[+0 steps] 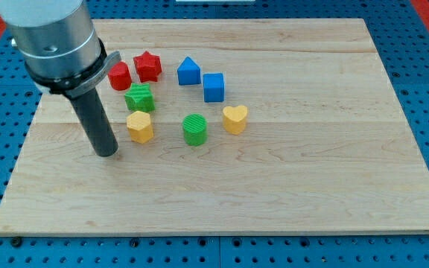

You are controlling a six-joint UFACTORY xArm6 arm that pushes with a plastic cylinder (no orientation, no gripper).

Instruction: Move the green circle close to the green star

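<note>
The green circle [195, 129] sits near the board's middle. The green star [139, 97] lies up and to the left of it, about one block's width of bare board between them. My tip [107, 152] rests on the board to the left of both, just left of and below the orange hexagon [139, 126], apart from it. The rod rises to the view's top left.
A red cylinder [120, 76] and a red star [147, 66] lie above the green star. A blue house-shaped block [188, 71] and a blue cube [214, 87] lie to the right. A yellow heart [234, 118] sits right of the green circle. The wooden board [311, 186] lies on a blue pegboard.
</note>
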